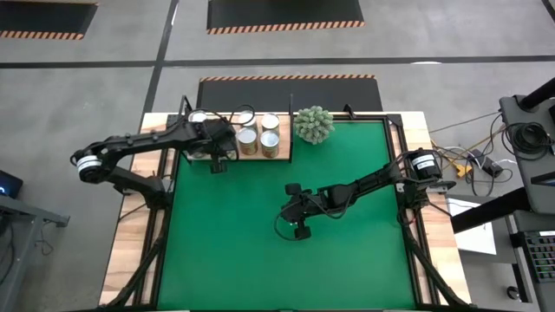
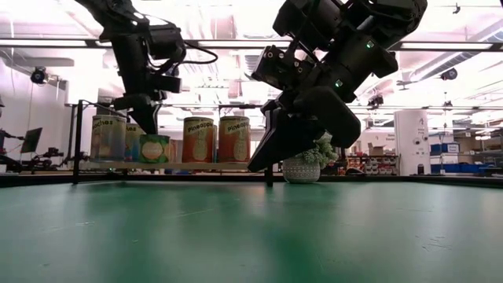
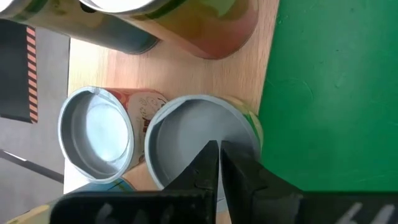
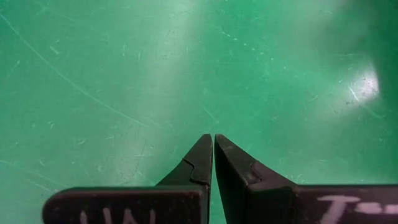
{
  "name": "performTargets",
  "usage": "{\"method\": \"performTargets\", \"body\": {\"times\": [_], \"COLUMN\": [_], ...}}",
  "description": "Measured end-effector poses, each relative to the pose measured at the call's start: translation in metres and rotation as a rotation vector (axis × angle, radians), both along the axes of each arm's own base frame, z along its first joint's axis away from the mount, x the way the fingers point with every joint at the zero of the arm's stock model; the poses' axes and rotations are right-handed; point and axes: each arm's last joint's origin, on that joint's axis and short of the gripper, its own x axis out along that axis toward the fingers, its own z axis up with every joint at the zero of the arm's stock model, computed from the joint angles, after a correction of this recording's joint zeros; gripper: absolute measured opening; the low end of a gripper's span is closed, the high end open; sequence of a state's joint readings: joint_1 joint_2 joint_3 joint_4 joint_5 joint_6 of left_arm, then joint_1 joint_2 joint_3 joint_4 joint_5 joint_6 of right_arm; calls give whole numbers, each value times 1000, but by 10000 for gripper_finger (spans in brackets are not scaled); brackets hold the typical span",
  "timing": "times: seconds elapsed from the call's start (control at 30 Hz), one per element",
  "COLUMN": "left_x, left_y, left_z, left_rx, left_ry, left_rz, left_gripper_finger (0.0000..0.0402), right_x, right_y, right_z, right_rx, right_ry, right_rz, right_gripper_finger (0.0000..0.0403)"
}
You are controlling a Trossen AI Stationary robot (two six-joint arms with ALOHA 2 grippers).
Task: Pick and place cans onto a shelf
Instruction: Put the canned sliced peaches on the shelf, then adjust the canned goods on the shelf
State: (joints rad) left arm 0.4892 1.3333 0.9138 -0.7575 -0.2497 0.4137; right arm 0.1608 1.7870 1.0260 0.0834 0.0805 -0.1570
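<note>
At the 11 o'clock corner of the green mat (image 1: 347, 217), the left pincer (image 1: 218, 160) hangs fully closed and empty above the shelf (image 1: 260, 156), its tips over the rim of the can (image 3: 202, 140) nearest the mat. The low view shows that can (image 2: 154, 148) seated on the shelf directly below the pincer; the pineapple cans (image 2: 217, 139) stand just beside it toward 3 o'clock, and another open-topped can (image 3: 96, 134) touches it on the far side.

Hazards, as judged:
- The closed tips sit close above the can's rim. Any descent or sideways sweep could strike the rim and tip the can.
- The cans stand packed together. One knocked can could push its neighbours off the shelf edge toward the mat.
- A withdrawal should go straight up first.

The right pincer (image 1: 297, 227) rests closed and empty near the mat's centre, well apart from the shelf and the plant ball (image 1: 314, 124). No loose cans show on the counter.
</note>
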Motion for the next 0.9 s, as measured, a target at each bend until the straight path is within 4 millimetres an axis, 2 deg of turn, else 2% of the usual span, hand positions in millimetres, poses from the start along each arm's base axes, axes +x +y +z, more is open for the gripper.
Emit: {"method": "performTargets", "body": {"times": [0.47, 0.77, 0.9], "left_x": [-10, -20, -19], "left_y": [-7, -27, -40], "left_z": [24, 49, 55], "left_rx": [49, -29, -20], "left_ry": [-113, -372, -520], "left_rz": [11, 123, 97], "left_gripper_finger": [0, 0, 0], "right_x": [0, 0, -1], "right_y": [0, 0, 0], "right_z": [0, 3, 8], "right_rx": [2, 1, 2], "right_ry": [-3, -8, -19], "right_rz": [-2, 0, 2], "right_gripper_finger": [9, 9, 9]}}
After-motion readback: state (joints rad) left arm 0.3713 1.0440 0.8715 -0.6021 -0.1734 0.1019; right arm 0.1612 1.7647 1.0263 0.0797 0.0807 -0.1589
